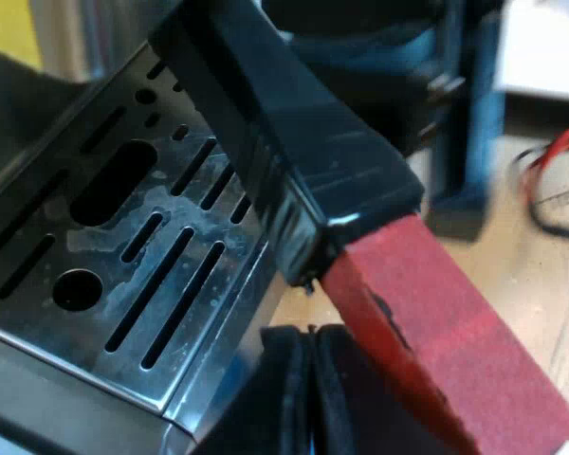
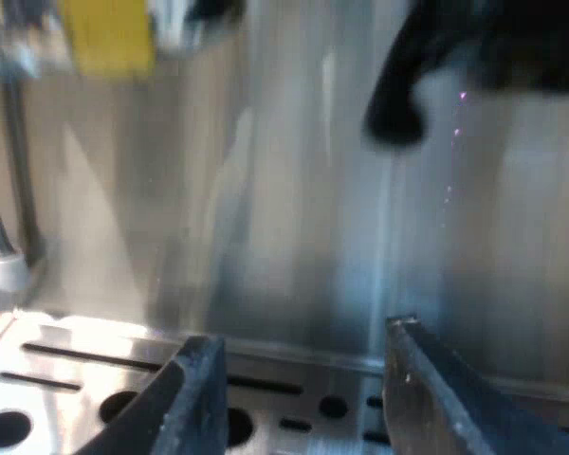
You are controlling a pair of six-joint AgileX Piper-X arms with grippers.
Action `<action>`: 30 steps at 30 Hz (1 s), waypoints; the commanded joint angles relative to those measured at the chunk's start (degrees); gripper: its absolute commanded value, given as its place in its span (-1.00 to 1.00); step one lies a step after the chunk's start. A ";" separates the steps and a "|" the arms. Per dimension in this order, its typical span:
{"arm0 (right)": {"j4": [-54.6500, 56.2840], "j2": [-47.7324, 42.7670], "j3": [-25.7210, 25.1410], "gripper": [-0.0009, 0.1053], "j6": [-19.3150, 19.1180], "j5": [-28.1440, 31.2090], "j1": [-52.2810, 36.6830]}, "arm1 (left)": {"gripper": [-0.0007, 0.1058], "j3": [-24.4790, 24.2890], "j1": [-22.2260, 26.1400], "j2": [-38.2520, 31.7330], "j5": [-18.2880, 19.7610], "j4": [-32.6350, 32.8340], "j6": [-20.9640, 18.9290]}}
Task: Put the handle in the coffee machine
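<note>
Red end (image 1: 436,322) of the dark handle (image 1: 294,142) sits right against the left claw (image 1: 308,398). The handle slants away from that claw over the slotted drip tray (image 1: 123,246), and its far end is out of sight. Whether this claw is grasping the handle I cannot tell. The right claw (image 2: 303,389) is released, fingers spread with nothing between them, low over the tray and facing the steel front of the espresso machine (image 2: 294,209).

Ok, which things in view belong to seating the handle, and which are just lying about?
Job: handle with red end; espresso machine's drip tray; open right pincer.
Lying about: yellow patch.
</note>
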 commanded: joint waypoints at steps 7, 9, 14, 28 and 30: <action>16.82 -17.22 6.62 -0.20 -0.08 1.21 6.73 | -0.98 -0.35 -5.62 -0.77 0.34 2.15 1.92; 21.39 -21.37 7.16 -0.20 0.13 3.04 8.76 | -0.98 -0.47 -6.18 -0.77 0.35 2.15 1.92; 34.18 -30.52 7.31 -0.20 5.64 3.65 13.54 | -0.98 -0.92 -6.41 -1.39 0.35 3.03 2.08; 51.58 -40.82 7.31 -0.20 21.04 -1.72 17.66 | -0.98 -0.92 -15.98 -4.35 -2.92 4.69 1.59; 51.58 -40.79 7.31 -0.20 21.88 -3.48 17.66 | -0.98 -0.92 -17.31 -4.82 -3.72 4.69 1.60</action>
